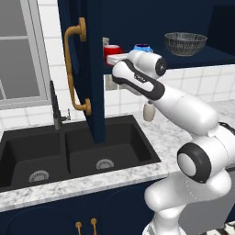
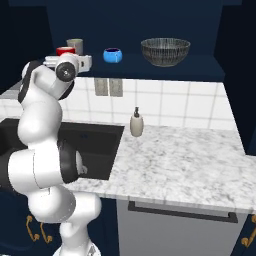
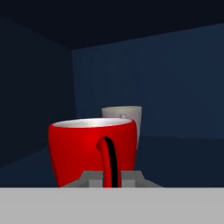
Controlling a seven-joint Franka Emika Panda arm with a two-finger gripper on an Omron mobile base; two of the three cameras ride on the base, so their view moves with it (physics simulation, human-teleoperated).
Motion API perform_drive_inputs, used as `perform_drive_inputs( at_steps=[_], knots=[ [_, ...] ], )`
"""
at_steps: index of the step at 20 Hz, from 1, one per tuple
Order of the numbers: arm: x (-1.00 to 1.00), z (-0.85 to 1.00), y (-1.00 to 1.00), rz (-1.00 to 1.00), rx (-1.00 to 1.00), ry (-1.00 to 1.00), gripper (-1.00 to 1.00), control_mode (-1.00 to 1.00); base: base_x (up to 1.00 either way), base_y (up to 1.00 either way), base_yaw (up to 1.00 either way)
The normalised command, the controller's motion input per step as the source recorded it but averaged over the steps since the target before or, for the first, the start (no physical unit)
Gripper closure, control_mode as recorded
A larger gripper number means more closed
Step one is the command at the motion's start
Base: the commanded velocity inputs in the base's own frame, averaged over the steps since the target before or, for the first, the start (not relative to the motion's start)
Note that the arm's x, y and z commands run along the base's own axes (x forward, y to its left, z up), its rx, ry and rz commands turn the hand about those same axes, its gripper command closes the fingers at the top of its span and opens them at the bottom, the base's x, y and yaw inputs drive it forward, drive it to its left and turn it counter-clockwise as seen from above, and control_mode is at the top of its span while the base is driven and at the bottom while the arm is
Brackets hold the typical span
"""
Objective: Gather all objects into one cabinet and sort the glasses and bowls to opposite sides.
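Observation:
My gripper (image 3: pixel 111 177) reaches into the left end of the open navy cabinet (image 1: pixel 87 69) and is shut on the handle of the red cup (image 3: pixel 92 148). The beige-grey cup (image 3: pixel 124 114) stands just behind the red one. In the right base view, the red cup (image 2: pixel 65 50) and the beige-grey cup (image 2: pixel 74 45) sit at the shelf's left, above the hand (image 2: pixel 70 61). The blue mug (image 2: pixel 113 55) stands mid-shelf and the wide dark mesh bowl (image 2: pixel 165 51) is at the right. From the left base view the bowl (image 1: pixel 185 43) and the blue mug (image 1: pixel 142 47) show past the arm.
The cabinet door with its brass handle (image 1: pixel 73 64) hangs open just left of the arm, over the black double sink (image 1: pixel 69 156) and faucet (image 1: pixel 57 110). A cream soap dispenser (image 2: pixel 136 123) stands on the marble counter (image 2: pixel 180 160) below the shelf.

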Motion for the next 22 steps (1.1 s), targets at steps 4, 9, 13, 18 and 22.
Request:
perform_drive_inputs(
  at_steps=[4, 9, 13, 18, 22],
  knots=[
    [0.25, -0.01, 0.14, 0.00, 0.00, 0.00, 1.00, -1.00, 0.00, 0.00, 0.00],
    [0.17, -0.05, 0.00, 0.00, 0.00, 0.00, -1.00, -1.00, 0.00, 0.00, 0.00],
    [0.00, -0.03, 0.01, 0.00, 0.00, 0.00, -1.00, -1.00, 0.00, 0.00, 0.00],
    [0.00, 0.00, 0.00, 0.00, 0.00, 0.00, -1.00, -1.00, 0.00, 0.00, 0.00],
    [-0.11, -0.02, -0.20, 0.00, 0.00, -0.05, -1.00, -1.00, 0.00, 0.00, 0.00]
  ],
)
